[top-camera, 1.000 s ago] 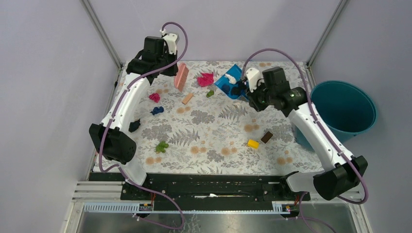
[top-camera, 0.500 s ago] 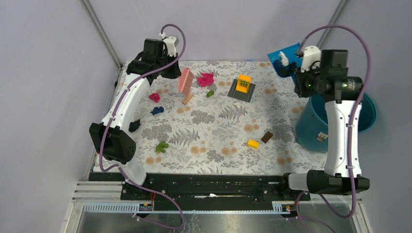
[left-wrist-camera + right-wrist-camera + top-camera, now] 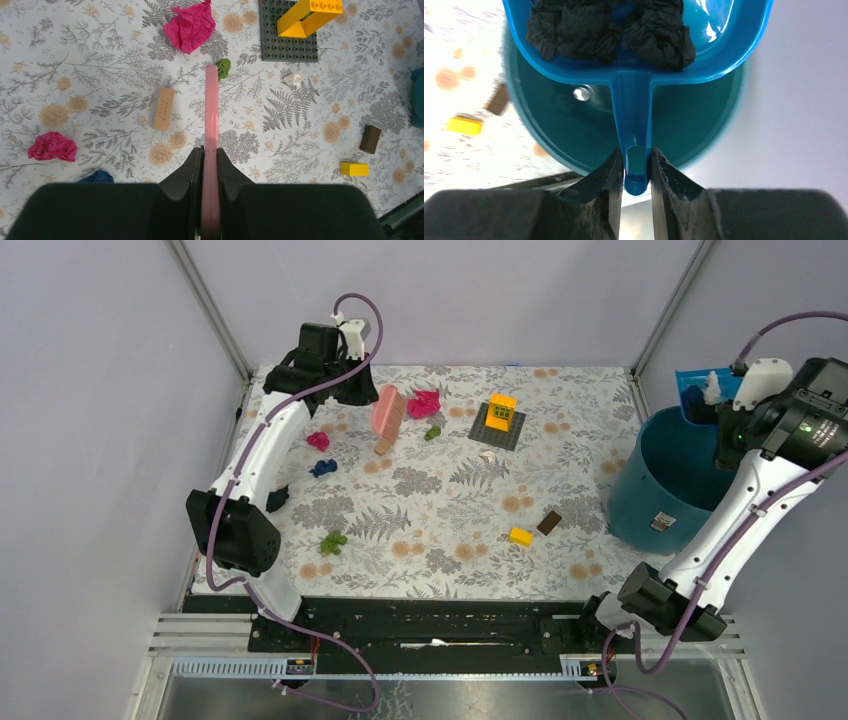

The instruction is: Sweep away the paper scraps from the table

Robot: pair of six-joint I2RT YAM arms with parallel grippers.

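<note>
Plain lavender walls [image 3: 100, 390] meet metal corner posts [image 3: 206, 306].

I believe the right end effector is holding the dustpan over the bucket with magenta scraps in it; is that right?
Not quite: the scraps in the dustpan are black, not magenta, as the right wrist view shows. The right end effector does hold it over the bucket.
</note>
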